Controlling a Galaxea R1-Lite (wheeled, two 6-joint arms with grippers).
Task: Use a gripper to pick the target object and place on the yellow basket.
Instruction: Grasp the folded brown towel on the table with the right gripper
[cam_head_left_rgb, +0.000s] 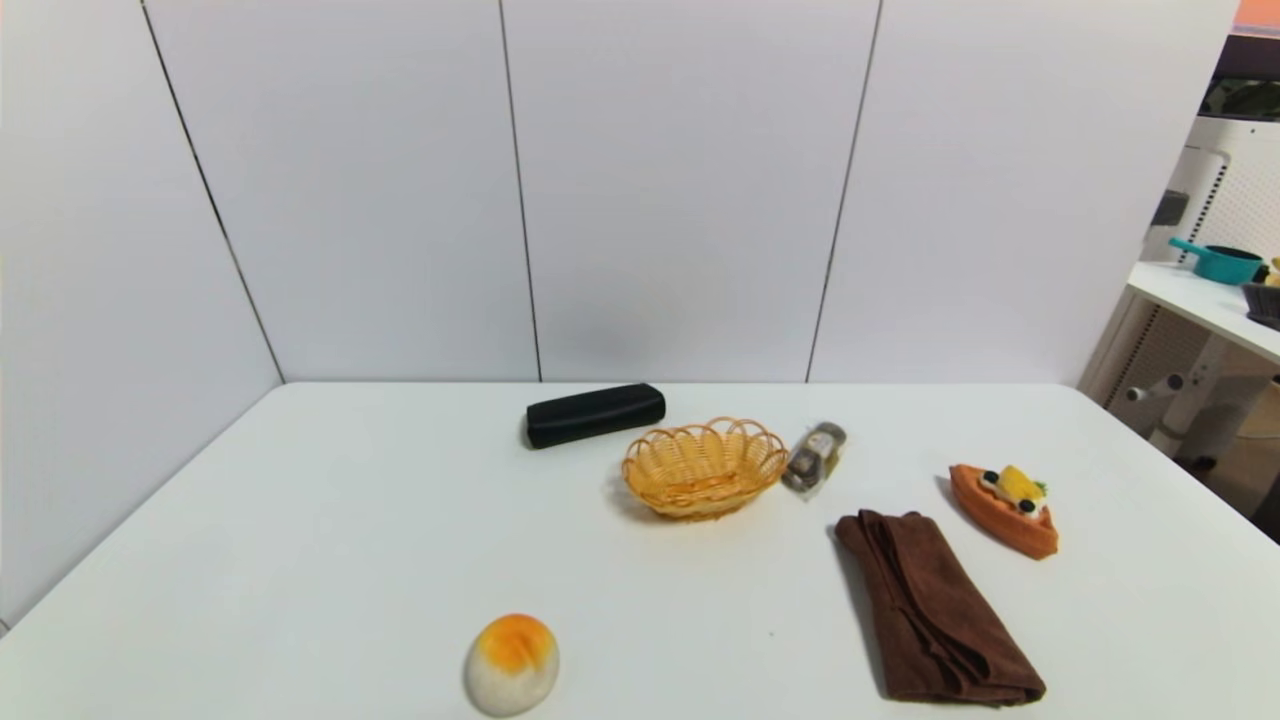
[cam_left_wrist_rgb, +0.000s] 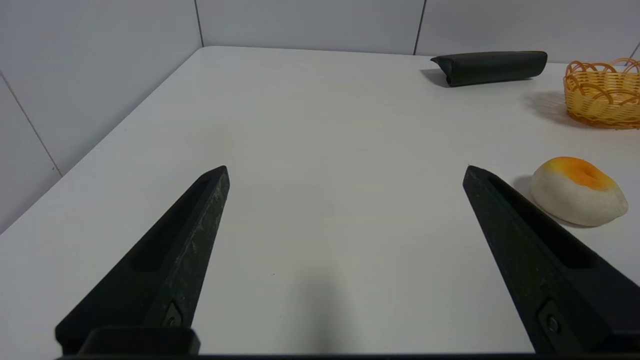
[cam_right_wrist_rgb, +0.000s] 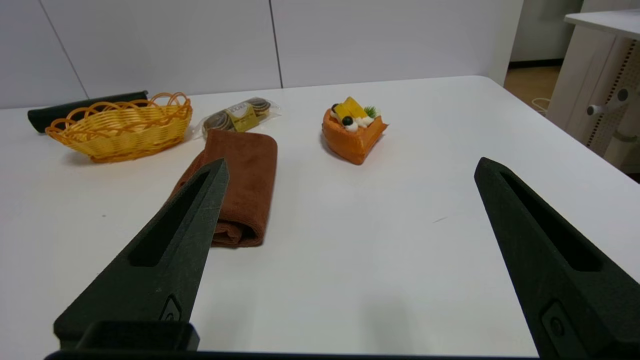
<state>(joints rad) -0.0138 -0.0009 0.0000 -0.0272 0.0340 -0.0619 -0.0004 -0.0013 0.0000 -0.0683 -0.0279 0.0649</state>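
The target object, a dark brown folded towel (cam_head_left_rgb: 935, 605) (cam_right_wrist_rgb: 245, 180), lies flat on the white table at the front right. The yellow basket (cam_head_left_rgb: 704, 467) (cam_right_wrist_rgb: 121, 127) (cam_left_wrist_rgb: 602, 95) stands empty near the table's middle, behind and left of the towel. Neither arm shows in the head view. My right gripper (cam_right_wrist_rgb: 351, 167) is open, hovering well above bare table short of the towel's near end, with nothing between its fingers. My left gripper (cam_left_wrist_rgb: 346, 172) is open over bare table at the left side, also holding nothing.
A black oblong case (cam_head_left_rgb: 595, 414) lies behind the basket. A wrapped snack packet (cam_head_left_rgb: 814, 458) sits right of the basket. An orange boat-shaped toy (cam_head_left_rgb: 1005, 508) is right of the towel. A white-and-orange bun (cam_head_left_rgb: 512, 664) rests at the front left. Walls enclose the table's back and left.
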